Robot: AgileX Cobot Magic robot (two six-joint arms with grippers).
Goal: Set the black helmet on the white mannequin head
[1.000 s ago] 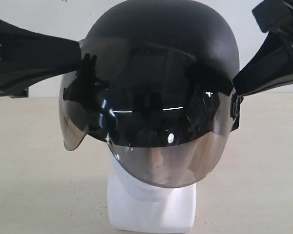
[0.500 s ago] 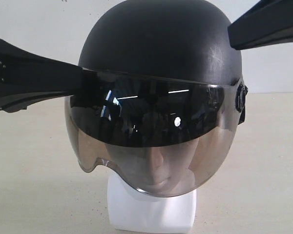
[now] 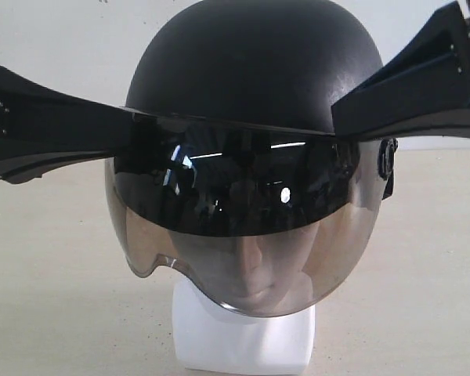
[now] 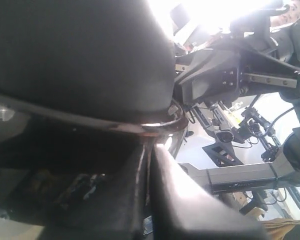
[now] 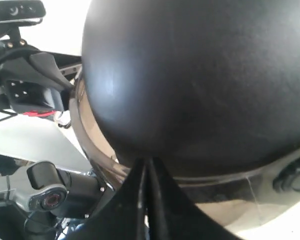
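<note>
Right gripper (image 3: 341,124) has dropped to the rim of the black helmet (image 3: 251,70), jaws closed, left gripper (image 3: 127,131) likewise closed at the opposite rim; helmet sits on the white mannequin head (image 3: 243,341), tinted visor (image 3: 243,262) screening its face.

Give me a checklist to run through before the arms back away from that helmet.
1. Seating: black helmet sits over white mannequin head, face visible behind visor: ok.
2. Head upright on table: ok.
3. The left gripper free of the helmet rim: cannot tell; jaws shut right at the rim.
4. The right gripper clear of the helmet: not ok; shut tips sit at the shell's edge.
5. Straps lying clear of the face: cannot tell.
</note>
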